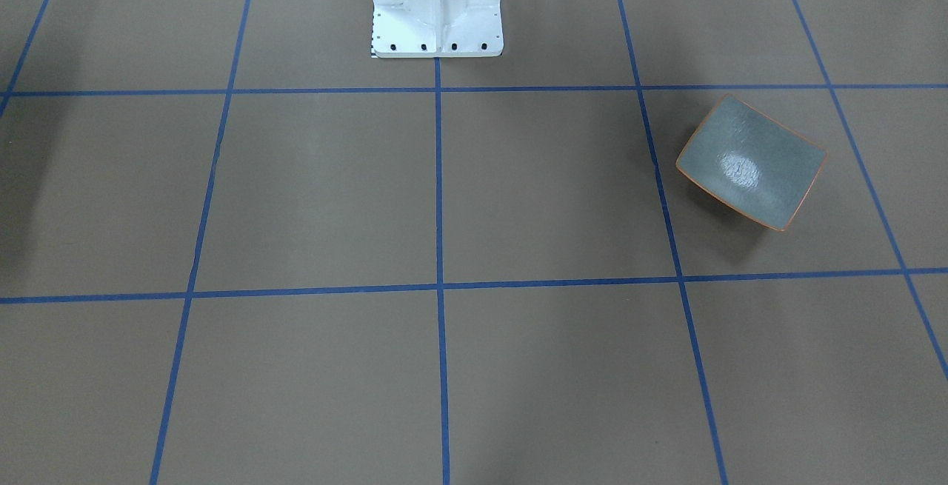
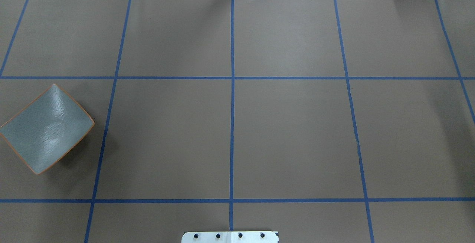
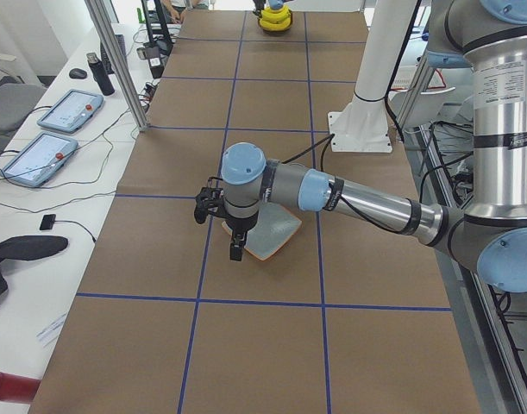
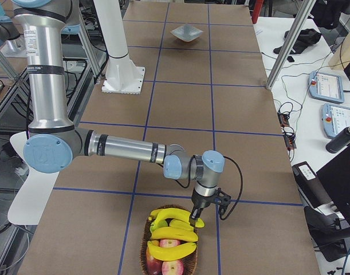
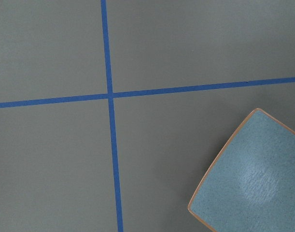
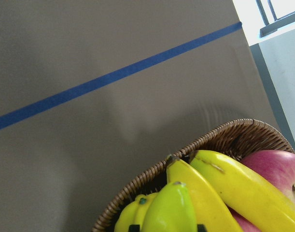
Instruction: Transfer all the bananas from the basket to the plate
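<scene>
Presently the right pincer (image 4: 196,218) sits at the bananas (image 4: 173,224) in the basket (image 6: 152,179), its tips flanking the greenish banana (image 6: 169,210); clamped or not cannot be told. Left pincer (image 3: 235,250) hangs by the plate (image 2: 46,128) on the bench (image 2: 289,135), state undeterminable.

Several yellow bananas (image 4: 173,234) with dark tips lie heaped in the oval wicker basket (image 6: 234,129), one of them greenish-yellow. The plate (image 2: 46,130), square and glossy grey-green with a thin orange-brown rim, sits empty and level, well apart from the basket.
</scene>
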You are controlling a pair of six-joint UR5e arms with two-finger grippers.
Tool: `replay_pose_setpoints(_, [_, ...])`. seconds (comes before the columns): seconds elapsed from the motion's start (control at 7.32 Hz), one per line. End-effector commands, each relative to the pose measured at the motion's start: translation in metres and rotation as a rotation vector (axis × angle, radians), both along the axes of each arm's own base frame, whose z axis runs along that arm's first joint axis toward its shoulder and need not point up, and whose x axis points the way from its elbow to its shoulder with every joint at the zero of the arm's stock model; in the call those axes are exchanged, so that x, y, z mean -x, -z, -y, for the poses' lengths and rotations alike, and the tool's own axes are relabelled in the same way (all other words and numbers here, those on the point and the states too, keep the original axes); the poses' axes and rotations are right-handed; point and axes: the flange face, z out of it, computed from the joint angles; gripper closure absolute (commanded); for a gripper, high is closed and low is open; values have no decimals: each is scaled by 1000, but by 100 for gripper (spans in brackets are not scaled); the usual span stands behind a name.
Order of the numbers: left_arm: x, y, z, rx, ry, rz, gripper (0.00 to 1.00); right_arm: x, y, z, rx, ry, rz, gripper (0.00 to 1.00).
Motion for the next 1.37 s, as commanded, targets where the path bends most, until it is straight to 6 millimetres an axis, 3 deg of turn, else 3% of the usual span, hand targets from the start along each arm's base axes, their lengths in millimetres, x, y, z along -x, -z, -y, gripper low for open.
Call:
replay_pose_setpoints(0.0, [-1,-2,-2,5,-1,-2,0,-7,11,2,-21,5,7,100])
replay_pose_setpoints(0.14, [-1,-2,-2,6,-1,-2,0,-9,19,10,-15,6,10,100])
replay_pose_setpoints(0.41, [-3,-2,4,17,5,-3,0,2,116,66,29,-10,31,100])
replay_pose_setpoints(0.55, [-5,8,14,55,58,-13,0,15,160,92,61,-38,92,100])
replay_pose_setpoints(0.68, [-6,24,28,67,97,-22,0,51,197,112,74,-79,122,100])
replay_pose_setpoints(0.82, [-6,41,39,74,133,-34,0,100,227,125,85,-132,117,100])
replay_pose_setpoints(0.96, [-9,66,61,106,201,-55,0,132,261,137,89,-177,138,100])
replay_pose_setpoints(1.09, [-25,86,78,135,216,-85,0,159,298,146,104,-224,191,100])
replay_pose_setpoints(1.23, [-59,106,88,156,200,-101,0,200,332,149,122,-265,211,100])
